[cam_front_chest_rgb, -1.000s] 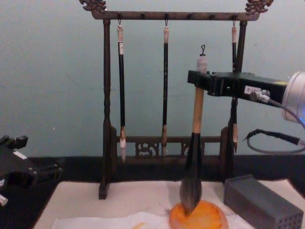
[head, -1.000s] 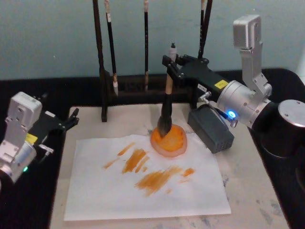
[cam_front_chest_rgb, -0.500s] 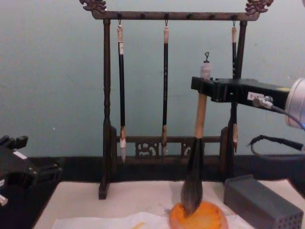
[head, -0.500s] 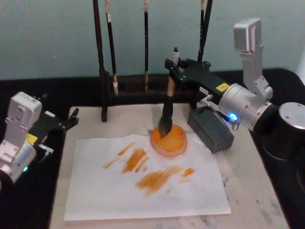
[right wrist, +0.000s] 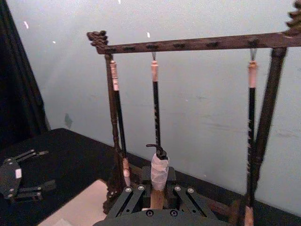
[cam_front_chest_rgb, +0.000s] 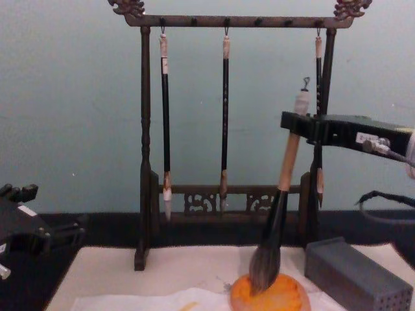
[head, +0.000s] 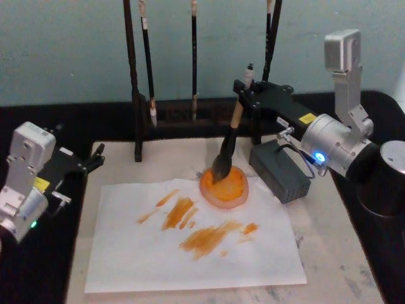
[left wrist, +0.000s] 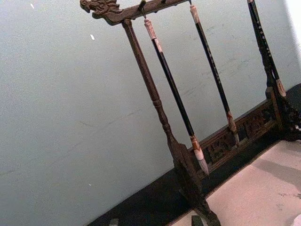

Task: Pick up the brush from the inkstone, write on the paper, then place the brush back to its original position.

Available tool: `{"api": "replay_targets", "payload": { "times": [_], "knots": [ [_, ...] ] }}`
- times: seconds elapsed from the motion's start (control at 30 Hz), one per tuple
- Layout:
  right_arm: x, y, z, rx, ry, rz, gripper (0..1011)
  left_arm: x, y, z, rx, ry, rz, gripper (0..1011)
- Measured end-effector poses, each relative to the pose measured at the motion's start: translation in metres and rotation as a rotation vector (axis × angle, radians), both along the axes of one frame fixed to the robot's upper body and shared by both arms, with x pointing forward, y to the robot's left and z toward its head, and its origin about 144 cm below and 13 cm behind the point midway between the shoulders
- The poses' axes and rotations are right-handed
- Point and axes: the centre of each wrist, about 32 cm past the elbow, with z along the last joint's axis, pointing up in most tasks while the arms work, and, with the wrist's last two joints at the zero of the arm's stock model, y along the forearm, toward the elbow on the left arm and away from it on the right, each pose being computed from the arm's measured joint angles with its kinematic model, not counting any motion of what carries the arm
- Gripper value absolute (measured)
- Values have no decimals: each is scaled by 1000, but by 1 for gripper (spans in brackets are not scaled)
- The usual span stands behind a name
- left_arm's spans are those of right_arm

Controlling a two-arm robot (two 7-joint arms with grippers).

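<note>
Step in hand: the paper (head: pixel 190 253) already carries orange strokes, so I judge the writing done and the return of the brush (head: pixel 231 142) under way.
Brush: its bristles rest in the inkstone (head: pixel 235 192), and the handle leans up and away toward 1 o'clock in the head view. In the chest view it tilts toward the robot's right.
Why it is held so: the grip sits high on the handle, just under the white end cap. That keeps the gripper clear of the wet bristles and lets the tip settle in the dish while the handle leans over.
Right gripper (head: pixel 243 95): closed on the upper handle, with the cap and its loop standing up between the fingers in the right wrist view. It touches nothing else.
Inkstone: on the paper's far edge, at about 1 o'clock from the strokes. A grey block (head: pixel 281 171) lies just beside it at 3 o'clock.
Rack (cam_front_chest_rgb: pixel 227 21): at 12 o'clock behind the dish, with thin brushes hanging from it, apart from the held brush.
Left gripper (head: pixel 93 159): parked at 9 o'clock off the paper, fingers apart and empty.
Likely need: lowering the handle further before letting go, so the brush does not tip off the dish.
</note>
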Motion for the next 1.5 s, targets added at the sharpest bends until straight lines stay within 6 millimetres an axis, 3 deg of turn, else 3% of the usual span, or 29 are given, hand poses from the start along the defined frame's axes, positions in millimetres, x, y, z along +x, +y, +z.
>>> {"api": "replay_targets", "payload": {
  "times": [1.5],
  "knots": [
    [0,-31,-34,89,180,-229,199,0,0,0,0,0,0,1001]
  ]
}}
